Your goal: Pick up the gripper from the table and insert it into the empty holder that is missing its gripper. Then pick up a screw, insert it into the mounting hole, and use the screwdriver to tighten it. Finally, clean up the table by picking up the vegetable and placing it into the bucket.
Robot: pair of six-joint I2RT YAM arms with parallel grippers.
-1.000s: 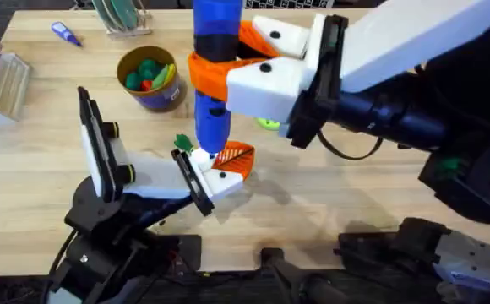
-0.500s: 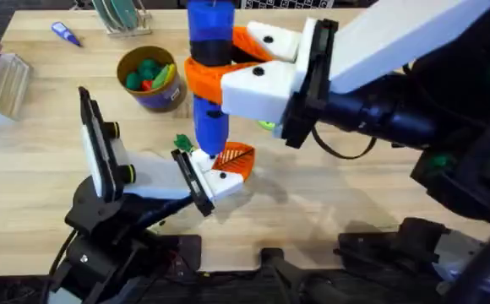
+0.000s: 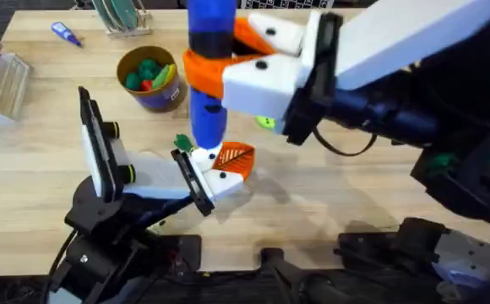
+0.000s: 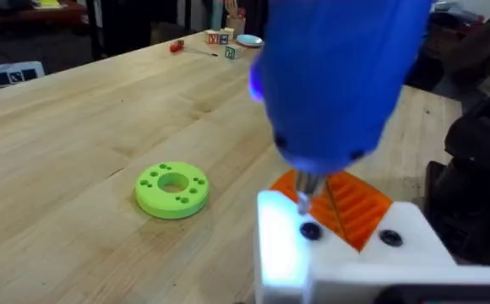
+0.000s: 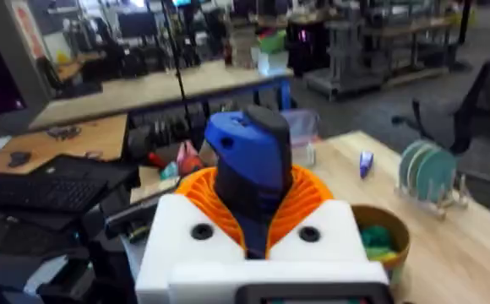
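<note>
A pale wooden table (image 3: 329,194) fills the scene, with a workshop of benches and screens behind it in the right wrist view. The largest thing over it is the right arm, whose white two-finger gripper with orange ribbed pads (image 3: 228,63) is clamped around the thick blue cylindrical powered screwdriver (image 3: 209,76), held upright with its thin metal bit pointing down. In the left wrist view that bit is just clear of a dark screw head on the white angular plastic holder (image 4: 346,253), which carries the small orange ribbed wedge gripper (image 3: 234,158). The holder sits at the end of the left arm's gripper (image 3: 203,173), low over the table; its fingers are together. Behind stands the round yellow-gold bucket with a blue-purple lower band (image 3: 149,78), holding green, red and yellow toy produce. The tiny green-topped toy vegetable (image 3: 182,143) lies on the table just beside the screwdriver's tip. A flat bright-green disc with holes (image 4: 172,189) lies nearby. No writing can be read.
</note>
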